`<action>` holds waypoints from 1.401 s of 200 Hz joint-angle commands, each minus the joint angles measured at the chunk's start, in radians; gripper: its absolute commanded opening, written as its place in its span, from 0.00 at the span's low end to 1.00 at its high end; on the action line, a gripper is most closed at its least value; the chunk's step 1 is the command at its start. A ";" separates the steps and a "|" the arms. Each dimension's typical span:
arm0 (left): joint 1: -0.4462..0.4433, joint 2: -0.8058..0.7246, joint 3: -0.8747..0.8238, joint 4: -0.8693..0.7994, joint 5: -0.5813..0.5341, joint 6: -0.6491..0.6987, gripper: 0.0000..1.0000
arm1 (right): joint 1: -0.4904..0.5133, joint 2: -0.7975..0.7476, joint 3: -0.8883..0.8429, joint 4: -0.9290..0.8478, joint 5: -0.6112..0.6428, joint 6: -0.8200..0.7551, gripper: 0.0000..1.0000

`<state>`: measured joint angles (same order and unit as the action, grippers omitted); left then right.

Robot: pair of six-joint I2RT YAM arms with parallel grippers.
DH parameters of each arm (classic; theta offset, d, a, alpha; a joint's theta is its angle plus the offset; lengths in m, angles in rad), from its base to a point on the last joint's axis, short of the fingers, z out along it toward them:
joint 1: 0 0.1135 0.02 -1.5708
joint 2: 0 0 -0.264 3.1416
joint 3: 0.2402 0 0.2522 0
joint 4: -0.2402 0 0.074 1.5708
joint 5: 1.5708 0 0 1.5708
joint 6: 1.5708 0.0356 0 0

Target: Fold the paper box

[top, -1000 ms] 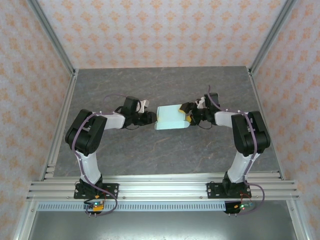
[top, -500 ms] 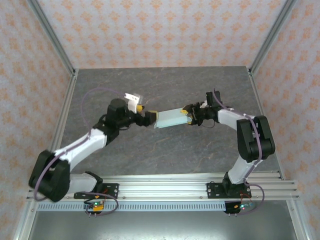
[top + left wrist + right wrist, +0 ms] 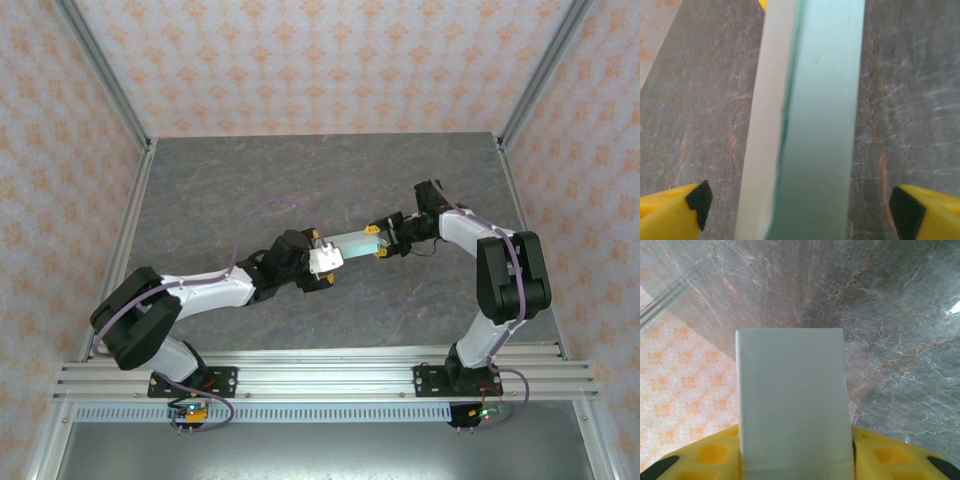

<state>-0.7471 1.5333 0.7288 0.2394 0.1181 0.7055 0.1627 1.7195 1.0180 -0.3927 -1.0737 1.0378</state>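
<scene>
Two end effectors meet at the paper box point(image 3: 352, 241) in the overhead view. The box is a narrow pale strip just right of the frame's centre, slanting up to the right, and seems held off the grey counter point(image 3: 220, 190). The right end effector point(image 3: 380, 243) has its upper right end. The left end effector point(image 3: 322, 258) sits at the lower left end, under its white camera housing.

From the left wrist, the box point(image 3: 815, 125) runs edge-on up the middle of the frame, with a whitish face on the left, a mint face on the right and a dark seam between them. The left end effector point(image 3: 800, 205) is released. Its black pads point(image 3: 700, 201) sit at the bottom corners, with bare counter point(image 3: 905, 100) showing between each pad and the card.

From the right wrist, the box point(image 3: 790, 390) rises from bottom centre as a plain pale rectangle. The right end effector point(image 3: 796, 460) is clenched on it, with yellow fingers against both sides.

The step looks like closing the left side on the free end. Thin card buckles easily, so I would keep the box centred between the pads and land them flat on the faces. A slow squeeze is best, with the right hold kept firm and free of twist.
</scene>
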 commanded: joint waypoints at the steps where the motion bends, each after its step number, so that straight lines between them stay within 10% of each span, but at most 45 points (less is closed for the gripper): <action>1: 0.000 0.046 0.069 0.002 -0.048 0.100 0.84 | -0.004 0.019 -0.011 -0.025 -0.035 0.110 0.44; 37: 0.032 0.080 0.153 -0.135 0.069 0.050 0.56 | -0.003 0.014 -0.035 0.027 -0.027 0.146 0.47; 122: 0.109 0.085 0.261 -0.444 0.339 0.020 0.38 | -0.060 -0.165 -0.065 0.051 0.087 0.062 0.78; 218: 0.201 0.205 0.436 -0.654 0.506 0.114 0.47 | 0.015 -0.599 -0.193 0.031 0.624 -1.074 0.79; 280: 0.217 0.246 0.515 -0.725 0.552 0.175 0.47 | 0.071 -0.489 -0.153 -0.027 0.485 -1.342 0.69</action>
<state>-0.5404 1.7687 1.2015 -0.4091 0.6403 0.8307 0.2150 1.1889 0.8429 -0.3859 -0.5827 -0.1459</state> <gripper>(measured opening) 0.472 0.712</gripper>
